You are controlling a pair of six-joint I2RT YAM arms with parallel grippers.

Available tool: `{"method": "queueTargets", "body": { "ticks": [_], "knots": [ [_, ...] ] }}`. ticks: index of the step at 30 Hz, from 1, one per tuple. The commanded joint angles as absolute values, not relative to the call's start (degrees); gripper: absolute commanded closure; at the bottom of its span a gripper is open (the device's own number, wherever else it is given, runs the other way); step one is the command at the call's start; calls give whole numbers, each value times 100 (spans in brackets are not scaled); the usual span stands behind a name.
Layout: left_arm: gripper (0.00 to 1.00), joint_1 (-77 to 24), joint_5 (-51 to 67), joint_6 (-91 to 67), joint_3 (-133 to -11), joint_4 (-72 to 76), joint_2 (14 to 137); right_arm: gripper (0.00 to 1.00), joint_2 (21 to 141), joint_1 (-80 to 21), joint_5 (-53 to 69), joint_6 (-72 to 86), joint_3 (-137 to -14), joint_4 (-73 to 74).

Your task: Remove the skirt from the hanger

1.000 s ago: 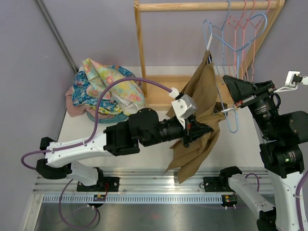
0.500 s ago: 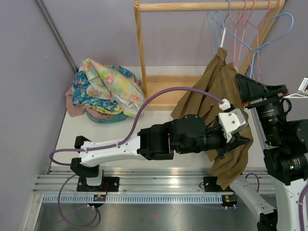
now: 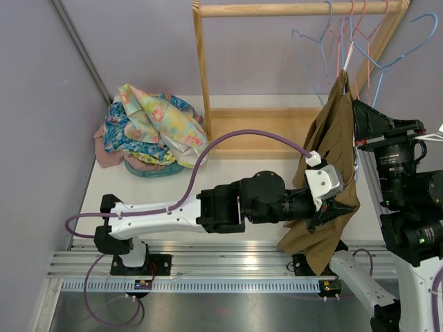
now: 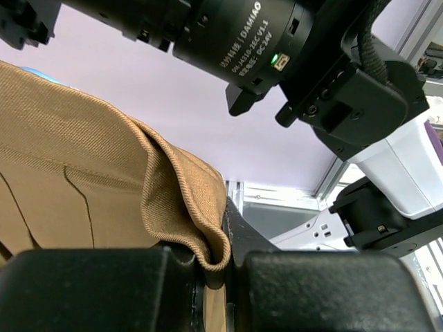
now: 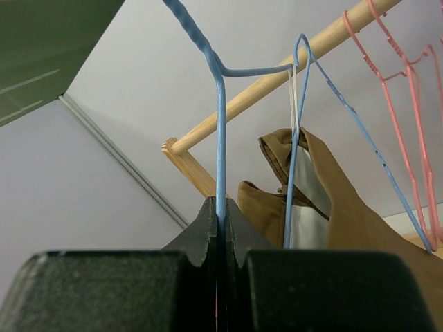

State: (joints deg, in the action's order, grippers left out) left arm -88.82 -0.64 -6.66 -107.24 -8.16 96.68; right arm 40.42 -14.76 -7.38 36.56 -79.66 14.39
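Left gripper [image 4: 223, 238] clamped on fold of brown skirt [image 4: 90, 173], high above table. Right gripper [image 5: 220, 220] pinched on wire of blue hanger [image 5: 220, 124], beside wooden rail [image 5: 256, 93]. Skirt top seen hung at hanger. Pull judged begun, release not yet achieved.

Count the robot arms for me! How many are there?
2. The left arm stretches rightward to the brown skirt. The right arm stands at the right edge, by the blue hanger. No others show.
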Motion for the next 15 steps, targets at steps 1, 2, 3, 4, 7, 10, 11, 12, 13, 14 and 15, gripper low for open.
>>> {"method": "queueTargets", "body": {
  "ticks": [1, 2, 3, 4, 7, 10, 11, 12, 13, 14, 15],
  "knots": [
    [100, -9791, 2962, -1204, -10301, -1363, 9809, 100, 4904, -1406, -2171, 3428, -8147, -130],
    [100, -9791, 2875, -1195, -10162, -1345, 9800, 100, 4930, -1406, -2180, 3419, -8191, -106],
    [100, -9791, 2874, -1169, -10125, -1388, 9774, 100, 4939, -1406, -2171, 3419, -8235, -62],
    [100, -9782, 2874, -1134, -10081, -1423, 9765, 100, 4948, -1406, -2171, 3410, -8253, -79],
    [100, -9782, 3242, -1169, -9993, -1415, 9835, 100, 4948, -1406, -2364, 3262, -8288, -184],
    [100, -9835, 3778, -1336, -9984, -1240, 9940, 100, 4983, -1406, -2513, 3042, -8262, -395],
    [100, -9878, 3814, -1310, -10019, -1291, 9949, 100, 4992, -1406, -2514, 2998, -8244, -543],
    [100, -9879, 3754, -1292, -10037, -1318, 9958, 100, 5070, -1398, -2531, 2971, -8270, -545],
    [100, -9896, 3683, -1275, -10011, -1318, 9923, 100, 5115, -1397, -2514, 2971, -8358, -510],
    [100, -9888, 3648, -1266, -9985, -1318, 9905, 100, 5141, -1406, -2479, 2945, -8358, -562],
    [100, -9888, 3587, -1257, -9958, -1336, 9879, 100, 5185, -1398, -2392, 2944, -8358, -580]
  ]
}}
